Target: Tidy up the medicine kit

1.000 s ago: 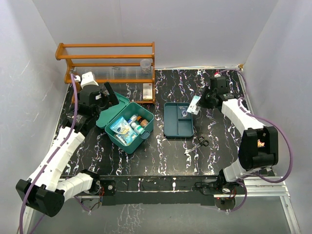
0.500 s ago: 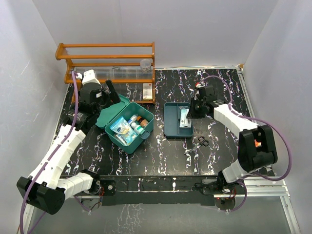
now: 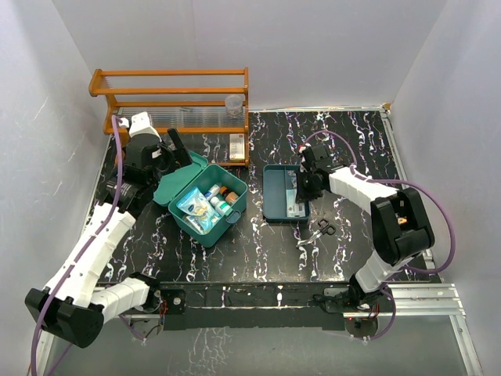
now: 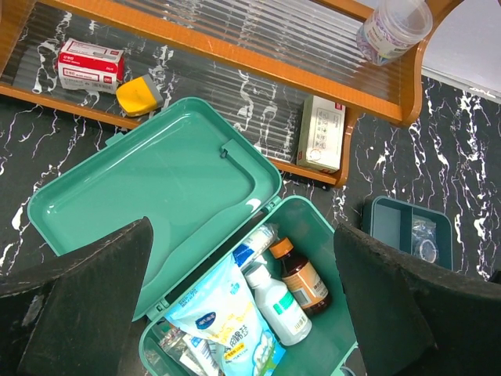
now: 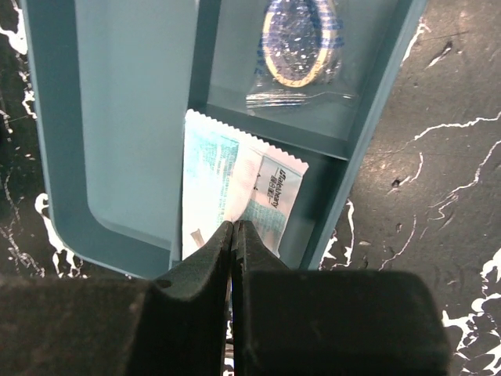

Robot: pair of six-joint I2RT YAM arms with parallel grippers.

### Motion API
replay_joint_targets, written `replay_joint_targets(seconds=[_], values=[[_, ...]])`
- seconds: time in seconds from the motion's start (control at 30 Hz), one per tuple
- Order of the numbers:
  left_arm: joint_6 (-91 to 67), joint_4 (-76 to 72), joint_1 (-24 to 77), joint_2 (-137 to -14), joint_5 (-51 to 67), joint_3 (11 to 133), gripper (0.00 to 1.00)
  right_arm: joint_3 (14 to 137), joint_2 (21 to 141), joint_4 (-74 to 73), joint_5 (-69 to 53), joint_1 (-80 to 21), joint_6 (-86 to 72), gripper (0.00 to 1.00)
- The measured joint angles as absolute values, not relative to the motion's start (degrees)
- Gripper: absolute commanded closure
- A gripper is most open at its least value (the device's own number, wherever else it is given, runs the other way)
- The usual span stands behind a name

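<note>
Medicine kit (image 3: 184, 177) sits open on the counter (image 3: 266, 252) right under the left pincer (image 4: 243, 227), lid thrown back, bottles and packets inside. Left pincer spread wide, holding nothing. Right pincer (image 5: 233, 223) closed on the near edge of a white-teal sachet (image 5: 235, 176) lying in a small compartment of the flat tray (image 5: 117, 117); clear-wrapped ring item (image 5: 297, 47) just beyond its tips
</note>
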State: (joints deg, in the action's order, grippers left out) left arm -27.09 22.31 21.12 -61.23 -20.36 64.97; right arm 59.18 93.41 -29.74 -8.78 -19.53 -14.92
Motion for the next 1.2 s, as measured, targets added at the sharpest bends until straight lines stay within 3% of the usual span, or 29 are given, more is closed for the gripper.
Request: replay_joint_targets(seconds=[0.8,0.83,1.03,1.2], values=[[-28.8,23.0,21.1,-60.2,-19.8,65.0,0.01,61.0,98.5,-32.8,-5.9,-20.3,-16.6,1.0],[-28.8,23.4,21.1,-60.3,-19.5,65.3,0.01,61.8,98.8,-33.5,-5.9,-20.3,-16.6,0.98],[-27.2,22.5,21.1,-60.3,-17.0,65.7,0.01,65.5,99.3,-36.5,-4.3,-20.3,-17.4,0.64],[-25.3,20.7,21.1,-58.0,-15.3,64.7,0.01,66.3,98.5,-40.1,-0.6,-20.3,-19.9,0.6]])
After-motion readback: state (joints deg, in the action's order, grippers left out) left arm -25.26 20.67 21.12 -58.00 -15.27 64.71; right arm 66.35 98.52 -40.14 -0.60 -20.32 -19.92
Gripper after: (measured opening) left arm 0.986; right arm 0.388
